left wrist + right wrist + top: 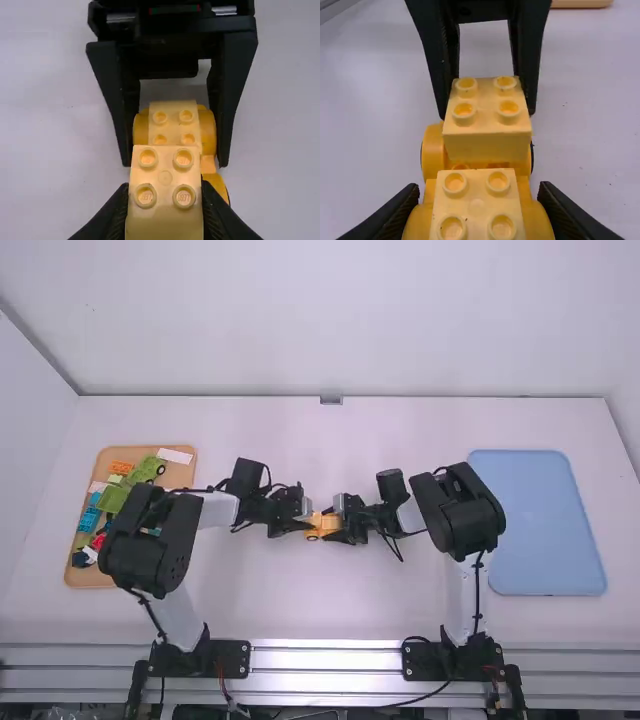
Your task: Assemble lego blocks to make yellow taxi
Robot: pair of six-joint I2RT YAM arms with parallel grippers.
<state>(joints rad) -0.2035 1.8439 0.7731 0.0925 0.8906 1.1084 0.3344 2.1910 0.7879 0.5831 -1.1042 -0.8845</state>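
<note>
Grippers: two, meeting mid-table between the two arms.
Left gripper [307, 522]: closed on one yellow block [487, 112], a finger on each side.
Right gripper [341, 524]: closed around the other end of the yellow car base [434, 150].
Yellow block: one in the left gripper, four studs up, over the car base; can't tell if pressed home.
Second block [476, 200]: one, also yellow, four studs up, on the car base between the right gripper's fingers.
Studs in view: eight, four per block.
Taxi: yellow parts together, held between both grippers around the middle of the table [400, 610].
Wooden tray [92, 580]: one, at left; holds orange, green, blue, red and white pieces. Overlapping, exact count can't be told.
White strip [175, 455]: at the tray's far edge.
Blue mat [540, 530]: one, at right.
Writing: small raised marks on block studs.
</note>
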